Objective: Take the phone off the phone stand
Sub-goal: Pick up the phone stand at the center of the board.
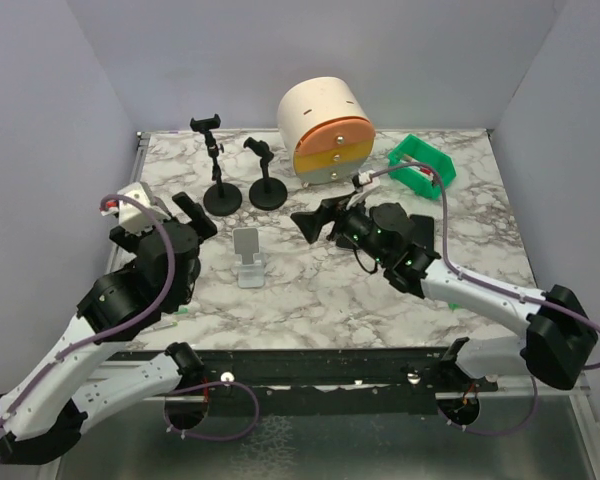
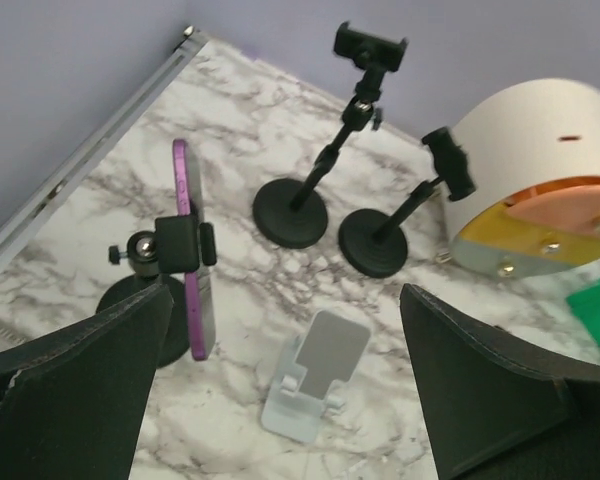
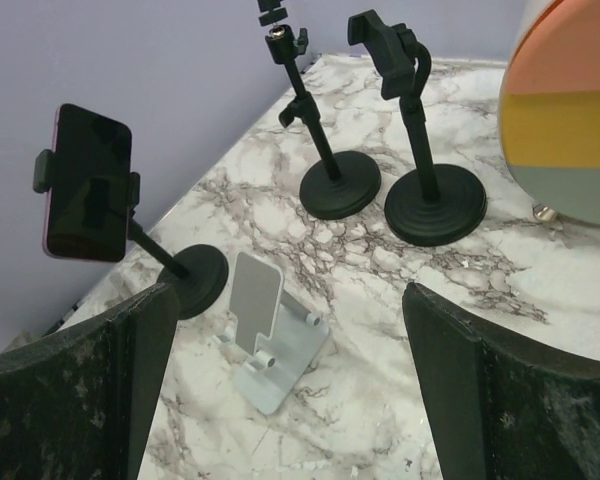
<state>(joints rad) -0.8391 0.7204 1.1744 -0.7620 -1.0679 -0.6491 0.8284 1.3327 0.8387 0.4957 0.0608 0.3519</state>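
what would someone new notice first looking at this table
Probably the purple-edged phone, clamped in a black stand at the left edge of the table. Next, the big cream drum with an orange and yellow front at the back, and the bright green bin to its right.

We see the purple phone (image 2: 200, 315) edge-on and upright, clamped in its black phone stand (image 2: 170, 245) at left. Our left gripper (image 2: 285, 330) has its jaws wide apart, framing a silver folding stand (image 2: 315, 385), with two black clamp stands (image 2: 310, 195) beyond it.
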